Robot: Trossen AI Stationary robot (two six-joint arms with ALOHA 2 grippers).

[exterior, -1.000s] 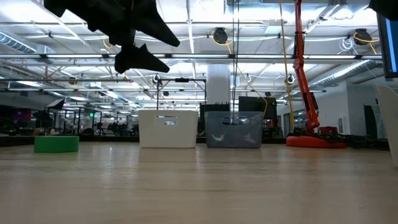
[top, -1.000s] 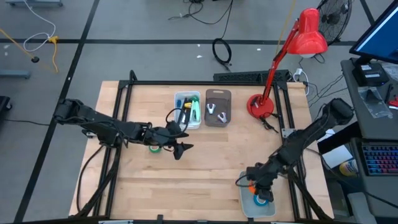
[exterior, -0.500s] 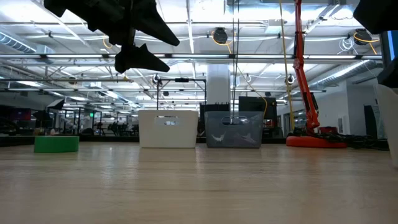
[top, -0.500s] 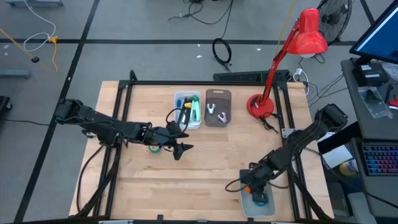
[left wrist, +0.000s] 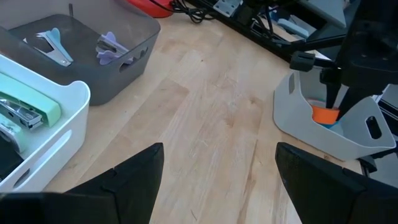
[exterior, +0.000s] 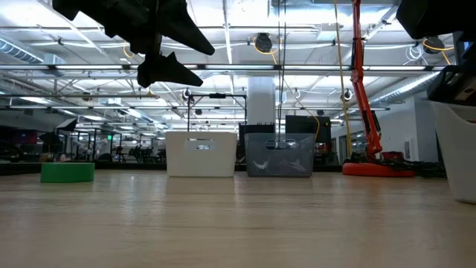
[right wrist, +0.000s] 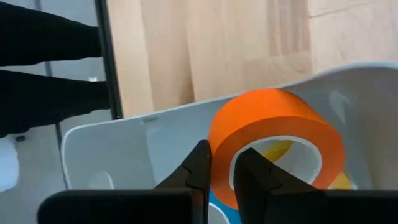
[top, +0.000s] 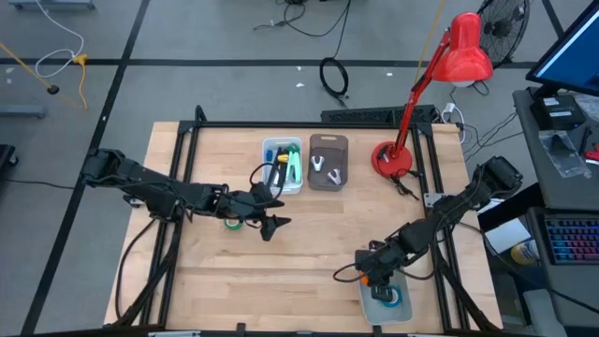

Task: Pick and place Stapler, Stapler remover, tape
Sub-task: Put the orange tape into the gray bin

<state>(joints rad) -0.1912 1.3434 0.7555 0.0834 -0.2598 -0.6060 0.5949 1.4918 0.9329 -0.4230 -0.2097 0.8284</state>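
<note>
My right gripper [top: 373,278] is shut on an orange tape roll [right wrist: 273,140] and holds it inside the pale grey bin [right wrist: 118,152] at the table's near right. Blue tape [right wrist: 217,202] and yellow tape [right wrist: 281,149] lie in that bin below it. A green tape roll [exterior: 67,172] lies flat on the table left of centre. My left gripper [left wrist: 217,180] hangs open above the table just right of that roll. Green staplers [left wrist: 31,109] lie in the white bin [top: 282,164]. Staple removers [left wrist: 109,45] lie in the dark grey bin [top: 328,161]. My right gripper pinches the orange roll's wall [right wrist: 222,163], with one finger [right wrist: 252,171] inside the ring's hole and the other [right wrist: 198,168] outside. The fingers slant down from above. The roll hangs tilted between the bin's walls; I cannot tell whether it touches the tapes below.
A red desk lamp [top: 393,157] stands at the far right of the table, its base [exterior: 375,168] just right of the dark grey bin. Bare wooden tabletop [top: 309,243] lies between the two arms. The black frame rails [top: 187,150] run along the table's sides.
My right gripper has moved toward the table's left edge and a little down, carrying the orange roll and tipping further. The pale grey bin has shifted slightly to the left in the low view. My left arm has kept still.
</note>
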